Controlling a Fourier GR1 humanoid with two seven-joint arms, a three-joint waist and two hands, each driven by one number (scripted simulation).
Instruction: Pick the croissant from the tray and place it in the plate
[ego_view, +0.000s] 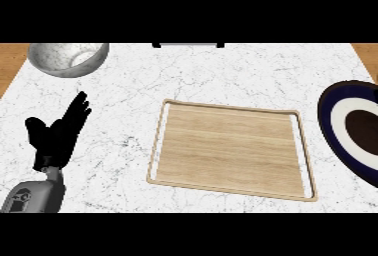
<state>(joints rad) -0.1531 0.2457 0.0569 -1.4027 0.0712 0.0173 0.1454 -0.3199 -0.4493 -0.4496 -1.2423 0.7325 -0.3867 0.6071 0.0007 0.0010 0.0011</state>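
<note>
A light wooden tray (230, 150) with a raised rim lies in the middle of the white marble counter; nothing rests on it. No croissant shows anywhere in the head view. A dark blue plate (341, 131) with a white ring and a brown centre sits at the right edge, partly cut off. My left hand (57, 134) rests open at the left, fingers straight and pointing up, well apart from the tray. The right hand does not show.
A grey metal bowl (68, 58) stands at the counter's far left corner. A dark object (188, 44) peeks in at the top edge. Wooden flooring shows past the counter's left and right corners.
</note>
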